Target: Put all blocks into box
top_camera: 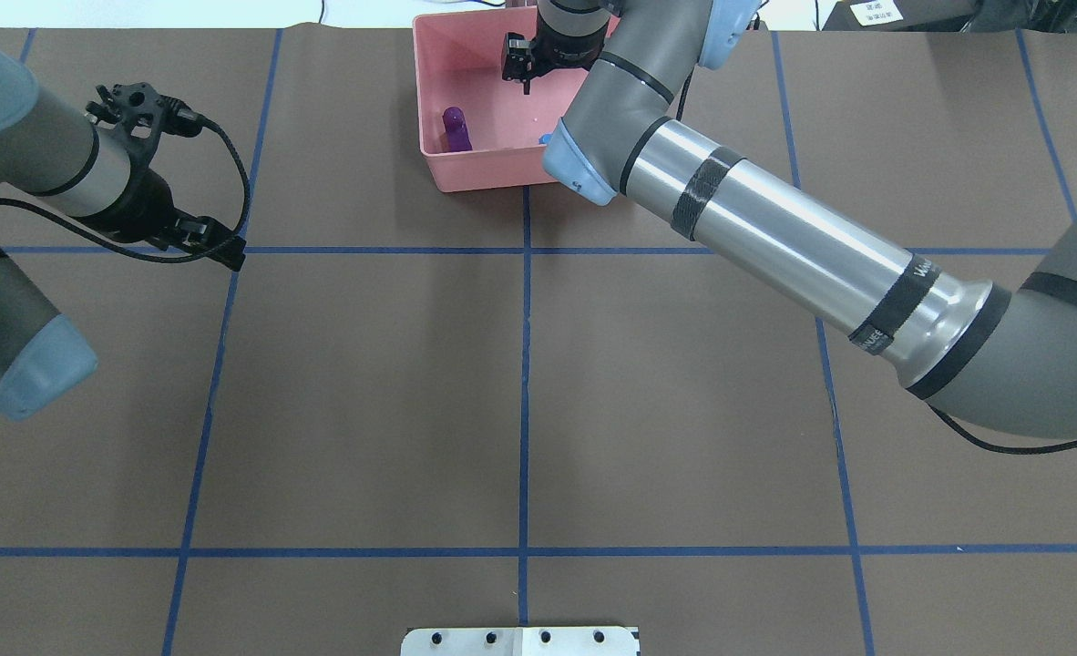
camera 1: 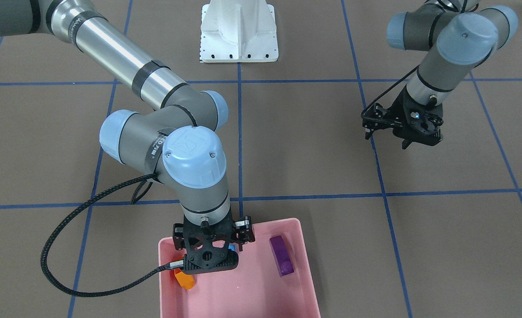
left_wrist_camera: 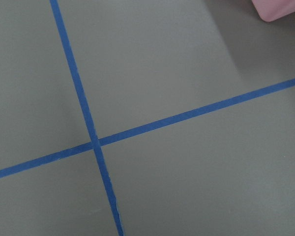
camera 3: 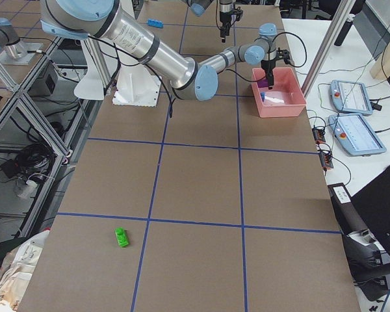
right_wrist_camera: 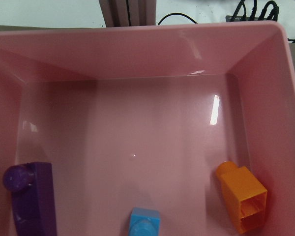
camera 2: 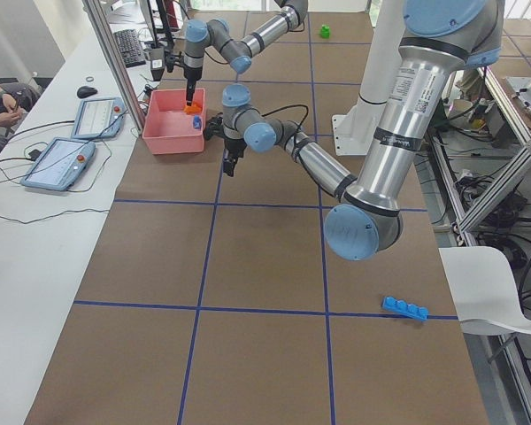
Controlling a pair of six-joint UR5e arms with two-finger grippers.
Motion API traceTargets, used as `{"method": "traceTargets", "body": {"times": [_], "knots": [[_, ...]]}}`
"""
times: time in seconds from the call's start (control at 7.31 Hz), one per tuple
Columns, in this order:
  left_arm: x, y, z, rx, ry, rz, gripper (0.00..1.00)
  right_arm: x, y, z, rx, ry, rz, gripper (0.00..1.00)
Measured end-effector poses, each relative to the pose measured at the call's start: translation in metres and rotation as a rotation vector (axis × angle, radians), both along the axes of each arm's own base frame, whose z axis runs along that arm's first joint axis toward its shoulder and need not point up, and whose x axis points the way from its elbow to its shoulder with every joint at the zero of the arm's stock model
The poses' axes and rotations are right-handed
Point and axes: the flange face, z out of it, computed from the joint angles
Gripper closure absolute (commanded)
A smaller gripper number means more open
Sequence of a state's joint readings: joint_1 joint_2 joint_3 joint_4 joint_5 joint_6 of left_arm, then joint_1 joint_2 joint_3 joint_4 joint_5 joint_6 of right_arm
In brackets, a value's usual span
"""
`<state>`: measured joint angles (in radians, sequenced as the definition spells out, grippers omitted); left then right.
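pink box (right_wrist_camera: 137,54) — orange block (right_wrist_camera: 242,202), purple block (right_wrist_camera: 32,201), small blue block (right_wrist_camera: 145,221) inside

Lighting bright and even, from overhead; no view dim.
Soft, faint shadows under the arms on the brown surface (camera 1: 314,145). White glare streak inside the pink box (right_wrist_camera: 214,109). Sheen along the right arm (camera 1: 111,46), on its silver tube. Left wrist view flat and slightly soft, with a dim band at upper right.
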<state>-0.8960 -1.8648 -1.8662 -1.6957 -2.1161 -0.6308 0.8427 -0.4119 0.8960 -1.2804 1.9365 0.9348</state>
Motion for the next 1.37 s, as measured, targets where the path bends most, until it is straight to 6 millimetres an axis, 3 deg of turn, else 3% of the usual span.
{"method": "traceTargets", "body": {"times": [0.27, 0.41, 0.68, 0.96, 1.09, 1.37], "knots": [[-0.030, 0.036, 0.035, 0.000, -0.033, 0.030, 0.00, 0.043, 0.012, -0.007, -0.044, -0.020, -0.025, 0.02], [-0.049, 0.058, 0.059, 0.009, -0.064, 0.066, 0.00, 0.069, 0.026, 0.006, -0.045, -0.025, -0.036, 0.02], [-0.090, 0.108, 0.121, -0.011, -0.138, 0.119, 0.00, 0.139, 0.061, 0.064, -0.033, -0.050, -0.059, 0.01], [-0.134, 0.165, 0.184, -0.028, -0.159, 0.134, 0.00, 0.222, 0.100, 0.127, -0.008, -0.046, -0.090, 0.02], [-0.159, 0.199, 0.215, -0.045, -0.165, 0.143, 0.00, 0.251, 0.119, 0.144, 0.001, -0.040, -0.106, 0.02], [-0.200, 0.258, 0.269, -0.129, -0.197, 0.168, 0.00, 0.285, 0.147, 0.167, 0.013, -0.027, -0.120, 0.02]]}}
